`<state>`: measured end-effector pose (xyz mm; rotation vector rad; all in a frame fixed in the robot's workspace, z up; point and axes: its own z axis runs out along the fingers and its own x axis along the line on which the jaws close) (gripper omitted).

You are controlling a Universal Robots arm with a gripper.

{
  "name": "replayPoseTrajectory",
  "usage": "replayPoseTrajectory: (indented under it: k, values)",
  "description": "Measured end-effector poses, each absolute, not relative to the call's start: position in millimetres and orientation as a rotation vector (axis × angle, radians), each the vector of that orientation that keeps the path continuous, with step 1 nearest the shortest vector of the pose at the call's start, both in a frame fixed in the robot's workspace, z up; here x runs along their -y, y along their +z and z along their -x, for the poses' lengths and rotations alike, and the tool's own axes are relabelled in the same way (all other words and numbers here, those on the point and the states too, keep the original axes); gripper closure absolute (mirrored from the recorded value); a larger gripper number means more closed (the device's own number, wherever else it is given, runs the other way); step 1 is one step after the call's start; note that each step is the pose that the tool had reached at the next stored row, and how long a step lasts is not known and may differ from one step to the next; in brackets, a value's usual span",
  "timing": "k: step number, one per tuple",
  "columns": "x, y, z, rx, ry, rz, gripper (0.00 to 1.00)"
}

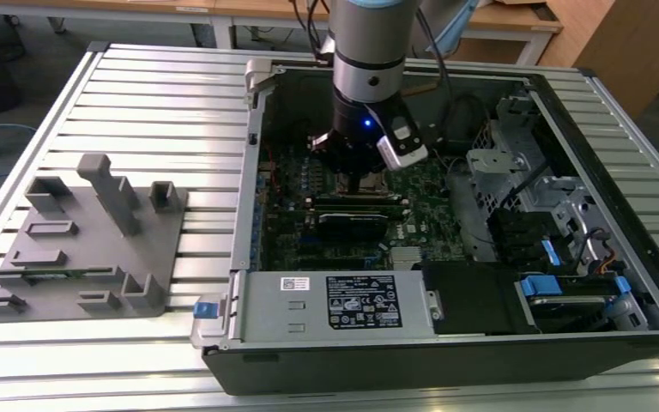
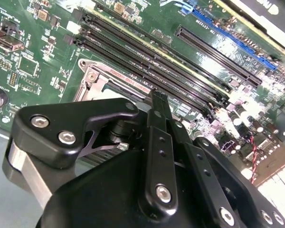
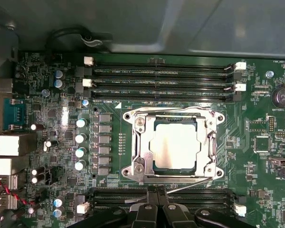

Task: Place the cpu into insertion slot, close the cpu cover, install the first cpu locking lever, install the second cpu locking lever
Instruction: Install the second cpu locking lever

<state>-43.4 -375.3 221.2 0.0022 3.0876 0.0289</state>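
Slatted metal table (image 1: 135,94) carries an open case (image 1: 421,369), with a grey fixture (image 1: 89,240) at 9 o'clock of it in the exterior view. The arm (image 1: 370,51) is reached down into the case, and the gripper (image 1: 362,182) is held low over the board, at about 12 o'clock of the power box (image 1: 329,300). In the first wrist view the gripper (image 3: 156,191) is seen with its fingers pressed together. Its tip is just beside the socket edge, by a thin wire lever (image 3: 190,185); nothing is pinched. The cpu (image 3: 175,145) is seated flat in the slot (image 3: 153,166). It is a pale, silver-beige square, evenly lit and not visibly tilted, with a narrow dark margin around it. The cover (image 3: 141,142), a bright metal frame, is laid down around it, so the first two steps are judged done. The lever looks unlatched and slightly raised. Trouble is judged likeliest there: if the wire is pushed off line it could spring away from the narrow tip, miss its hook, or scrape the board. The nearby memory slots (image 3: 161,78) could be struck if the gripper is driven too low. A cover not fully down could be bent under lever force.
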Motion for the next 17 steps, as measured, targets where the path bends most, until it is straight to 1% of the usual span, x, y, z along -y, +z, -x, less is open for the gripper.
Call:
replayPoseTrajectory:
  k: [9, 17]
  values:
    - [375.6, 210.0, 43.4, -3.088, 0.035, -0.002, 0.89]
    - [375.6, 207.3, 44.2, -3.088, 0.035, -0.002, 0.89]
